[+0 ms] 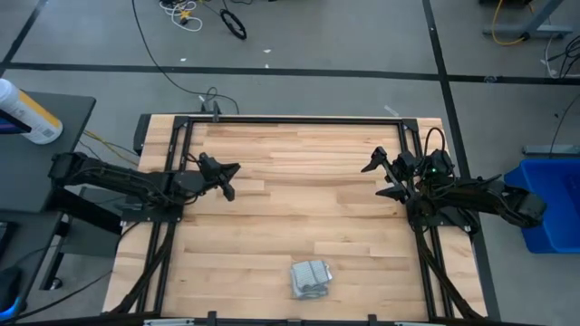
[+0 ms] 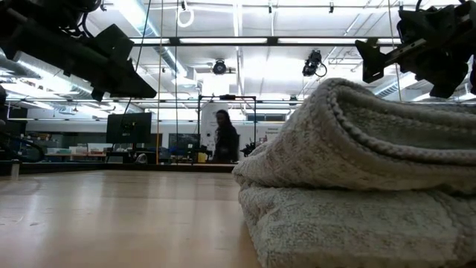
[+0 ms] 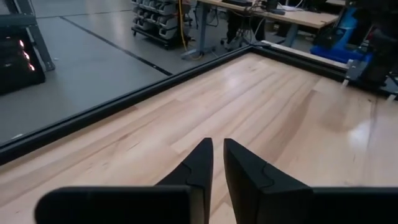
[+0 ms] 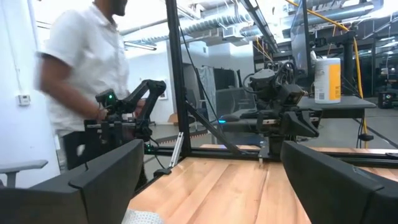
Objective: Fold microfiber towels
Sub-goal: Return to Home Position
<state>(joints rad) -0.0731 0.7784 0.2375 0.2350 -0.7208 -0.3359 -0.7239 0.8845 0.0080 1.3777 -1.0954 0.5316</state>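
The single microfiber towel (image 1: 310, 279) lay as a compact folded bundle at the lower centre of the high view, near the bottom edge of the wooden table (image 1: 299, 208) and well apart from both arms. Judging by that, the folding itself looked finished and the step in hand was the arms' retreat to rest.

The left gripper (image 1: 231, 179) hung at centre left of that frame, its fingers drawn almost together with only a slit between them and nothing held. The right gripper (image 1: 373, 178) hung at centre right with its fingers spread wide, also empty.

The next move called only for drawing each arm back toward its own side and keeping above the table, so that the bundle was not brushed.

By count there were:
- one towel
- two arms, each with one gripper
- one blue bin (image 1: 553, 204) at the right edge
- one white bottle (image 1: 27, 113) at the upper left
- one person (image 2: 225, 138) far off at the centre of the low view
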